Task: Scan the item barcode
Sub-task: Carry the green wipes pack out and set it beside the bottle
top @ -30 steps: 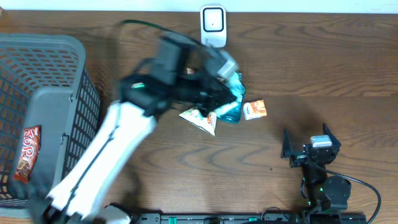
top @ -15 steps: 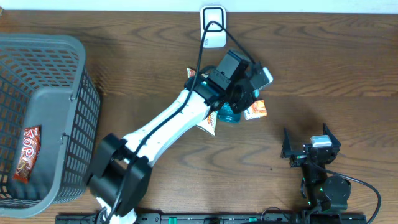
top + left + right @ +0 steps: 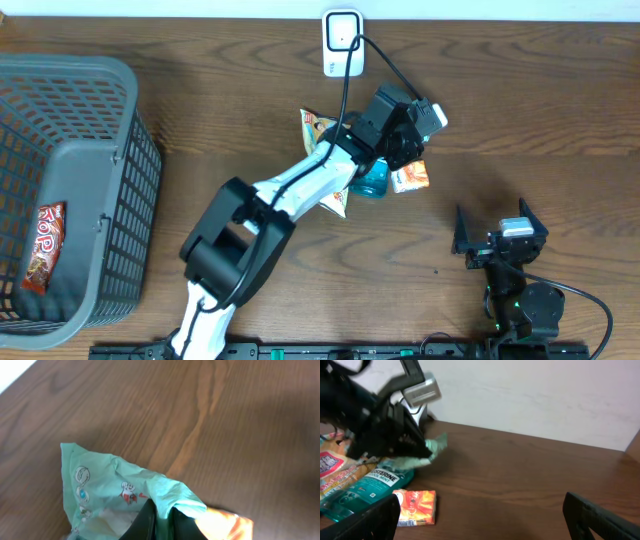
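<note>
Stretching far forward, left claw [image 3: 162,519] is pinching crinkly pale-green plastic packet [image 3: 115,490]; right claw [image 3: 496,230] is sitting released; teal bottle [image 3: 367,485] is showing "LISTERINE".

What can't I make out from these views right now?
Green packet: left wrist view shows no barcode; the bottom edge cuts it off.
Overhead: the left gripper covers that packet.
Bottle: overhead, the arm hides most of it.
Red wrapper in the basket: overhead, print too small to read.
</note>
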You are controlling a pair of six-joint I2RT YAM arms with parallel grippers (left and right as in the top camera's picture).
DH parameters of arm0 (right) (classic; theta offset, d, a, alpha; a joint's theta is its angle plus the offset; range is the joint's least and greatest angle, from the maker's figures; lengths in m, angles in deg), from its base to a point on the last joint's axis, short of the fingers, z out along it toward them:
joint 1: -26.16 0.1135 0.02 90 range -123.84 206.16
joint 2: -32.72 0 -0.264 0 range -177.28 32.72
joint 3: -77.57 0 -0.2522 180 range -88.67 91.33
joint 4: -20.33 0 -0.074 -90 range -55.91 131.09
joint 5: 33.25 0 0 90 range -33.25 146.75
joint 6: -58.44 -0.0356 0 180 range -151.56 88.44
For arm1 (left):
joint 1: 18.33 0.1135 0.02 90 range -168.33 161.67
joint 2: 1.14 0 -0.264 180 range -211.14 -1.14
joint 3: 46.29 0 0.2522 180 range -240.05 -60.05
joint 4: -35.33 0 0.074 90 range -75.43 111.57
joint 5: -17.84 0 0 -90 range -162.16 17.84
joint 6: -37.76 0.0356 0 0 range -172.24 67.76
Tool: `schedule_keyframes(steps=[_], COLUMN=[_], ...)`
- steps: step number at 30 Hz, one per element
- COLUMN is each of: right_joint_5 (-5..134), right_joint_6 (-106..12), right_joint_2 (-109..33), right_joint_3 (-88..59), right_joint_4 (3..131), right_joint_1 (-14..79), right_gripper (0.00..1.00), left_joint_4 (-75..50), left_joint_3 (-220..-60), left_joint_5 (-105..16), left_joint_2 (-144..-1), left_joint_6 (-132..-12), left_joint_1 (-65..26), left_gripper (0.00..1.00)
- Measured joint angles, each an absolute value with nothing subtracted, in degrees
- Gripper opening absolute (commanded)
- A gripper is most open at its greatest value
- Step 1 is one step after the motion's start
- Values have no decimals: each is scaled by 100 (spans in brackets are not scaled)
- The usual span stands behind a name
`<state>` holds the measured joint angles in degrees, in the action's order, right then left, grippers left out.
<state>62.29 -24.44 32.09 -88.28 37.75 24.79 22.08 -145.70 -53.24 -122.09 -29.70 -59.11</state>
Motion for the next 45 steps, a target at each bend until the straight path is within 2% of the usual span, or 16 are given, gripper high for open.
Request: schedule_keyframes(steps=[16,28,29,30,31,32,36,38,45], right_joint_5=[6229,6229,6231,6231,6231,6229,6231,6229,6229], right_joint_6=[-2444,-2444,-2444,-2444,-2444,-2444,-2444,-2444,-2444], right_joint_2=[3209,3209,3209,3209,3209,3209,3209,3209,3209], right_joint_3=[-8828,-8831,-8828,-8831,-8831,-8831,-8831,-8828,-8831], right_joint_4=[3775,3775,3775,3775,3775,3775,3775,3775,3775], right_joint_1=[2481,2481,2481,2481,2481,2481,2481,2481,2479], right_gripper=[99,99,99,99,99,99,99,99,99], left_joint_4=[2754,2496,2427,2324,2193,2103,1797,1707,1270], left_joint_3=[-14570,-14570,-14570,-14570,-14570,-14570,-14570,-14570,-14570], left_joint_5=[-5322,-5291,-5254,-5195,-5081,-4972,-4607,-4509,-4417], left_joint_2=[-12519,-12865,-12865,-12865,-12865,-12865,-12709,-12515,-10957], left_joint_6=[-2970,-2989,-2991,-2987,-3000,-3005,-3199,-3306,-3750], left_joint_1=[-5917,-5998,-6003,-6011,-6016,-6024,-6057,-6057,-5978], left_gripper=[8,8,13,50,71,84,91,98,99])
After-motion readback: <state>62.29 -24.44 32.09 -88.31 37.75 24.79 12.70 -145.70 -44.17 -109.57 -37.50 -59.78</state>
